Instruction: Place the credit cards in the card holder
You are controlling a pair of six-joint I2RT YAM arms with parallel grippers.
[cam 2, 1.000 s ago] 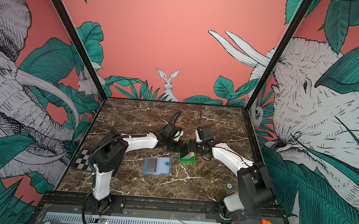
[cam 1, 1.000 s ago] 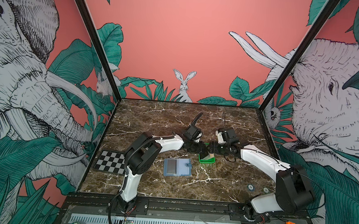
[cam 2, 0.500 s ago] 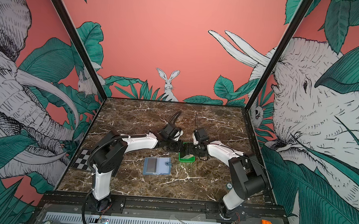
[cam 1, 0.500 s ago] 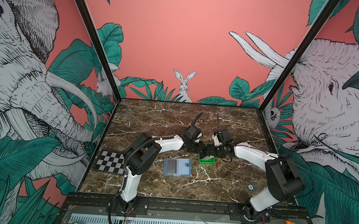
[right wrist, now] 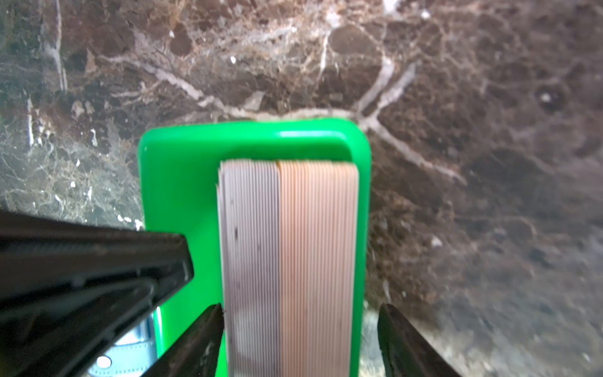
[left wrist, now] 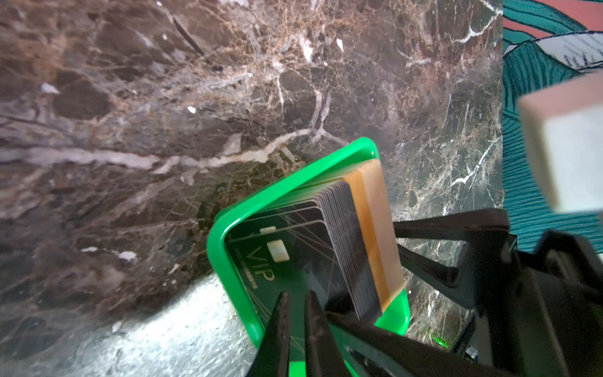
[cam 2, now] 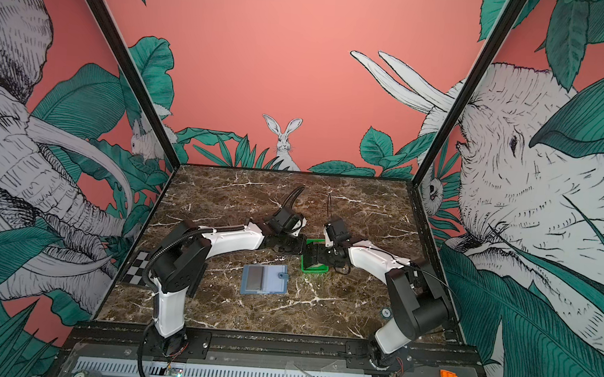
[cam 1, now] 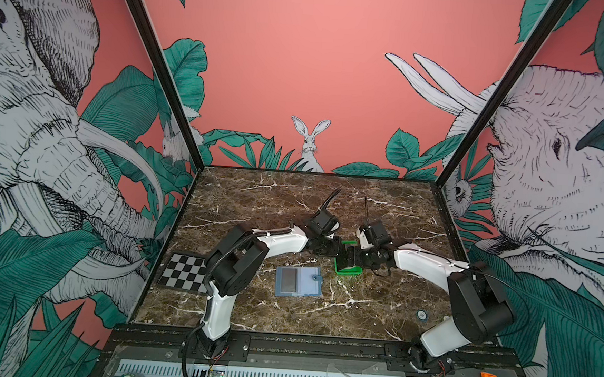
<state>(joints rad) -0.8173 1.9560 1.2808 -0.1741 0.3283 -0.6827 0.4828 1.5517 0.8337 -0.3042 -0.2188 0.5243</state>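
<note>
Early yet, we log: credit cards (right wrist: 287,261) in the green tray (right wrist: 182,169), left pincer (left wrist: 297,297) nearly shut on the front VIP card (left wrist: 261,261), right pincer (right wrist: 301,308) wide astride them (gripping nothing), card holder (cam 1: 298,281) lying open nearby.

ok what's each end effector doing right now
left end effector: closed by the black vip card, grip unclear
right end effector: open, straddling the card stack

We see a robotics lab booth: jungle-mural walls (cam 1: 300,71) box in a marble-patterned surface (cam 1: 285,195) holding a checkerboard plate (cam 1: 184,272), with left arm (cam 1: 283,240) and right arm (cam 1: 421,265) mounted on a black rail (cam 1: 319,346).
</note>
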